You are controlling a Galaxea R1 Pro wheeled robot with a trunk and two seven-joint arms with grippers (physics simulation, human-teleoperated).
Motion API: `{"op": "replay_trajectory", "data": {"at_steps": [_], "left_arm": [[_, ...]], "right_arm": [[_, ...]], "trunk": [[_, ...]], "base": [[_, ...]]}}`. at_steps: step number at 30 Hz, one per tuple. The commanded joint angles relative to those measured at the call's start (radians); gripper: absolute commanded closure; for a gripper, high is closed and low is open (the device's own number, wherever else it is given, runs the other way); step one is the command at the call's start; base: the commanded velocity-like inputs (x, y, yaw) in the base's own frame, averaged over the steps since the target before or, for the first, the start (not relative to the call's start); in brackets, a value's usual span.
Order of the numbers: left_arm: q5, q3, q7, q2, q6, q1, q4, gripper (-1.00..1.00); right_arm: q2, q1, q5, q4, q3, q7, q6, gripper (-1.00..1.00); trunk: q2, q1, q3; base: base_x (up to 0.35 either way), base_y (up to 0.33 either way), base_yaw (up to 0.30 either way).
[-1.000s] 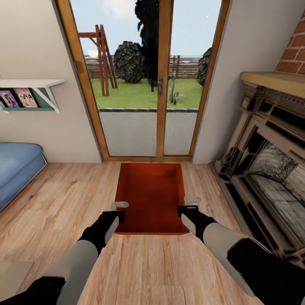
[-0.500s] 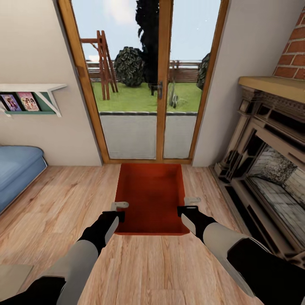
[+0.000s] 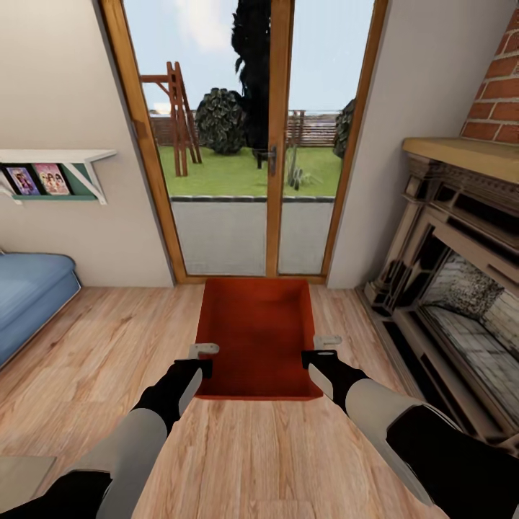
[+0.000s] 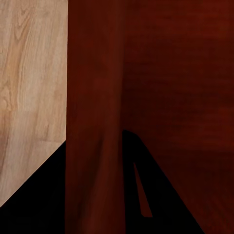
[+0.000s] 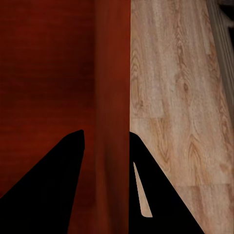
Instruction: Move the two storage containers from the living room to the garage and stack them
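The camera has tilted slightly, so the glass door (image 3: 252,144) appears lower

My right gripper (image 5: 105,170) straddles the thin wall of the storage container (image 5: 46,73), one dark finger inside the bin and the other outside, only the outer one against that wall. On the inner side I see the bin's orange-red interior. On the outer side, light wood plank floor (image 5: 175,97) runs past below.

Matt orange-red plastic storage container (image 3: 259,335), smooth light wood plank floor (image 3: 108,346), rough brick fireplace (image 3: 497,86)
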Motion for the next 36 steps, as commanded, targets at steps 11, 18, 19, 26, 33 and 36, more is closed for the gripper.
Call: {"op": "replay_trajectory", "data": {"at_steps": [11,18,19,26,33,36], "left_arm": [[-0.002,0.002,0.007,-0.001,0.022,-0.001,0.001,1.0],[-0.002,0.001,0.007,-0.001,0.022,-0.001,0.002,1.0],[-0.002,0.001,0.007,-0.001,0.022,-0.001,0.002,1.0],[-0.002,0.002,0.007,-0.002,0.022,-0.001,0.003,1.0],[-0.002,0.002,0.007,-0.002,0.022,-0.001,0.003,1.0],[-0.002,0.002,0.007,-0.002,0.022,-0.001,0.003,1.0]], "right_arm": [[0.0,-0.001,0.028,-0.003,0.074,-0.085,-0.05,1.0],[-0.001,-0.001,0.029,-0.003,0.074,-0.085,-0.05,1.0],[0.0,-0.001,0.029,-0.003,0.074,-0.085,-0.05,1.0],[0.0,-0.001,0.03,-0.003,0.074,-0.085,-0.05,1.0],[-0.001,-0.001,0.03,-0.003,0.074,-0.085,-0.05,1.0],[-0.001,-0.001,0.029,-0.003,0.074,-0.085,-0.05,1.0]], "trunk": [[-0.002,0.001,0.015],[-0.002,0.001,0.027],[-0.002,0.001,0.028],[-0.002,0.001,0.039],[-0.002,0.001,0.05],[-0.002,0.001,0.055]], "base": [[0.0,0.0,0.0],[0.0,0.0,0.0],[0.0,0.0,0.0],[0.0,0.0,0.0],[0.0,0.0,0.0],[0.0,0.0,0.0]]}}
